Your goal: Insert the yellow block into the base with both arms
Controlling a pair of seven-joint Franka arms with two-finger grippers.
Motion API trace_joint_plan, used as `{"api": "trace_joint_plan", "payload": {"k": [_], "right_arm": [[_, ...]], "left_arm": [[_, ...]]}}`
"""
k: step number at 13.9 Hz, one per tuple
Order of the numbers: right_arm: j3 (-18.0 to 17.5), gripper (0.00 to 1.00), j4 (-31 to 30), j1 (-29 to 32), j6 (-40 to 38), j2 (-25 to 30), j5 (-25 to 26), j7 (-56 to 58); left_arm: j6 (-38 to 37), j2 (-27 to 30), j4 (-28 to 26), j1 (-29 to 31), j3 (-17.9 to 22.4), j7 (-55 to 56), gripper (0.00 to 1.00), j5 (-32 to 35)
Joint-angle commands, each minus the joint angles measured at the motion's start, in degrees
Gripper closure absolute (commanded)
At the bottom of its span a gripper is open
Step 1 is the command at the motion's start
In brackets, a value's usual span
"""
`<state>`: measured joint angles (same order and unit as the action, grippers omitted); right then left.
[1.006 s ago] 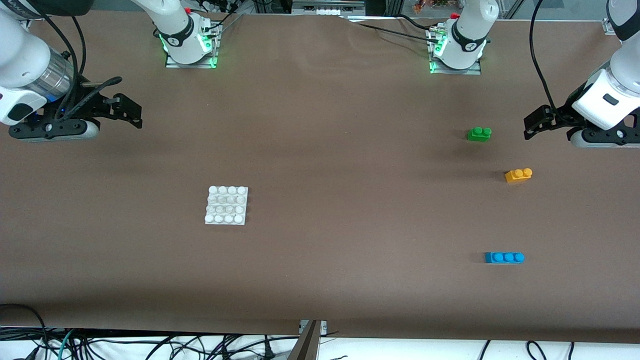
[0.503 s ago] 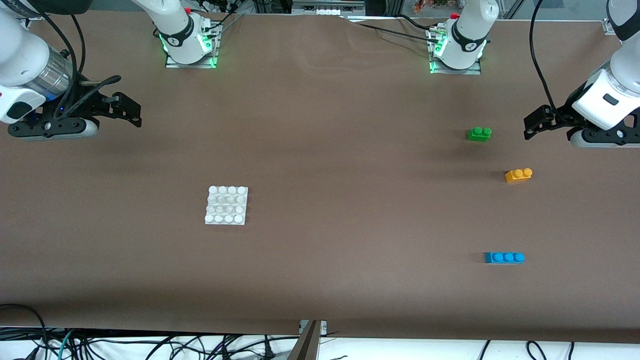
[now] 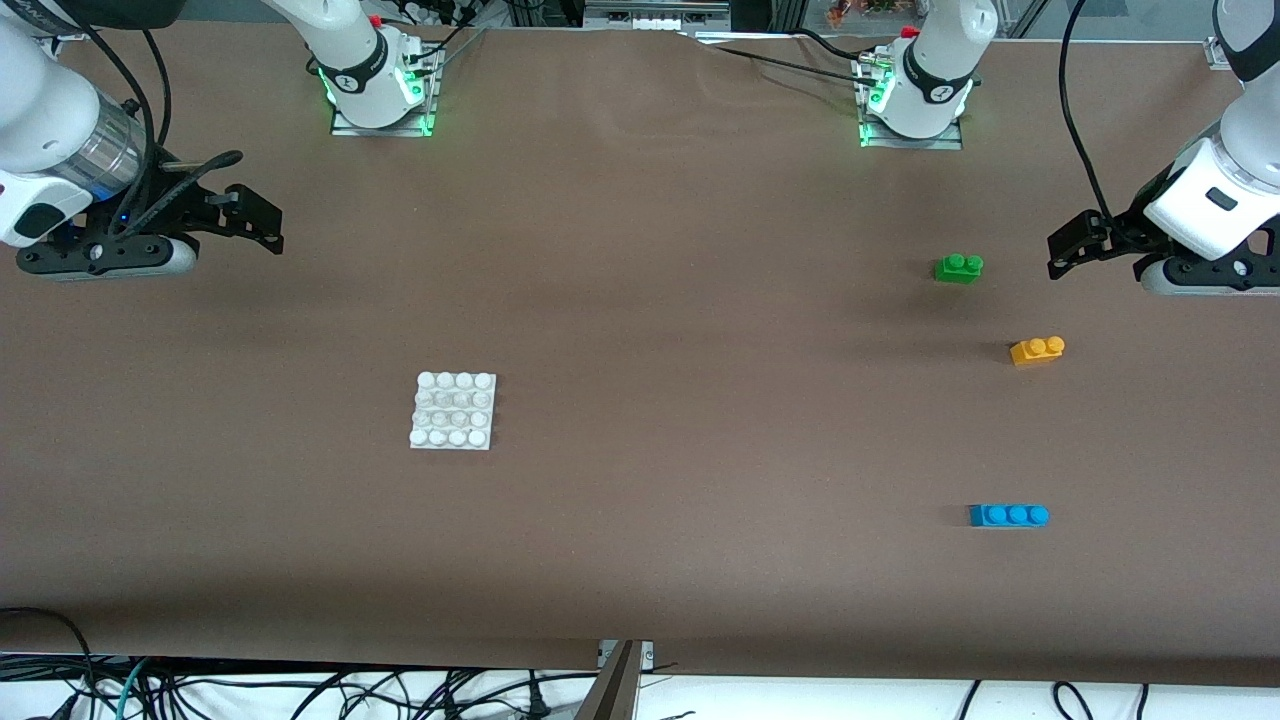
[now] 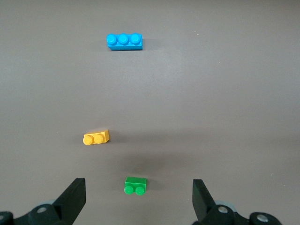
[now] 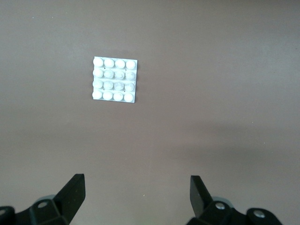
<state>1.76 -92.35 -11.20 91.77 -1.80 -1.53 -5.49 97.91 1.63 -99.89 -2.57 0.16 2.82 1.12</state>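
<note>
So at this point I hadn't really started anything. My left gripper (image 3: 1062,256) hung over the table (image 3: 640,560) at the left arm's end, fingers spread wide with nothing between them, just off the green brick (image 3: 958,268). My right gripper (image 3: 262,222) was the same deal at the right arm's end: fingers wide apart, empty, hovering over bare table.

The yellow block (image 3: 1037,350) sat flat on the table, studs up, a bit nearer the front camera than the green brick and close to my left gripper. From my left wrist I could see it lying slightly skewed. The base (image 3: 453,411) was well apart from it, toward the right arm's end and nearer the front camera than my right gripper.

My read: this was the very first step, the approach. Nothing picked, nothing inserted. The next move looked like mine on the left side: swing over the yellow block, line my fingers up with its skew, drop and pinch it by the sides. Meanwhile the right gripper probably wanted to get down on the base and pin it so it wouldn't slide when pressed.

Count: two grippers, one base, three bricks total, so one yellow, one green, one blue brick (image 3: 1009,515).
</note>
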Motion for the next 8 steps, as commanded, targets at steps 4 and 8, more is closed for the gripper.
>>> {"api": "trace_joint_plan", "payload": {"k": [4, 8], "right_arm": [[-0.27, 0.01, -2.22, 0.56, 0.42, 2.24, -0.14, 1.54], [-0.27, 0.01, -2.31, 0.56, 0.42, 2.24, -0.14, 1.54]], "left_arm": [[-1.41, -0.92, 1.97, -0.60, 0.64, -0.89, 0.00, -1.12], [-1.76, -0.92, 1.97, -0.51, 0.72, -0.98, 0.00, -1.12]]}}
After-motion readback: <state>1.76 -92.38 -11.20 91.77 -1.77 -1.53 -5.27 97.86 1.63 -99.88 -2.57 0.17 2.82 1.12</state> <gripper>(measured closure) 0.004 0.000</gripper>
